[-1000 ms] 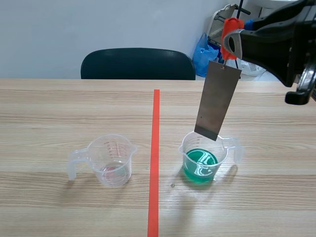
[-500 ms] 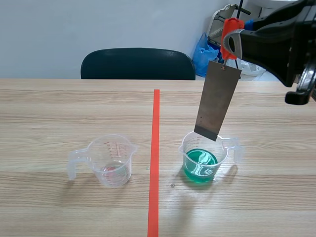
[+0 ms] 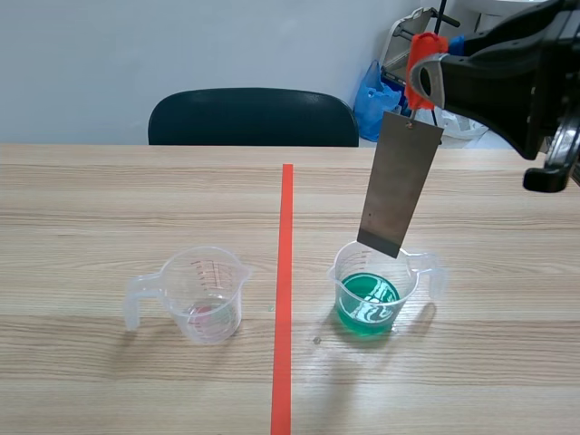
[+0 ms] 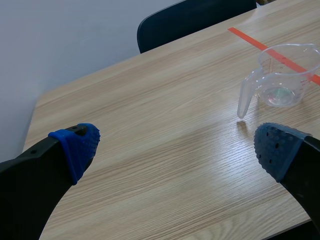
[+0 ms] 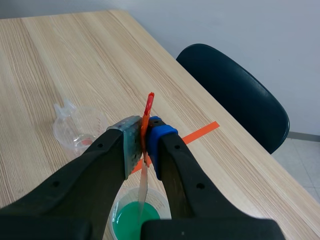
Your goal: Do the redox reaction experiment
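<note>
A grey metal strip (image 3: 399, 186) hangs from an orange clip (image 3: 419, 63), and my right gripper (image 3: 428, 80) is shut on that clip. The strip's lower end hovers just above the rim of a clear beaker of green liquid (image 3: 372, 292), right of the tape line. In the right wrist view the clip (image 5: 148, 107) is pinched between my pads, with the strip (image 5: 143, 187) edge-on over the green beaker (image 5: 135, 220). A second clear beaker (image 3: 204, 294) holding a pinkish trace stands left of the line. My left gripper (image 4: 175, 145) is open over bare table, that beaker (image 4: 282, 75) ahead of it.
A dark chair (image 3: 254, 118) stands behind the table's far edge, with a blue bag (image 3: 373, 95) and a rack beyond it. An orange-red tape line (image 3: 285, 272) runs down the middle of the wooden table (image 3: 109, 208).
</note>
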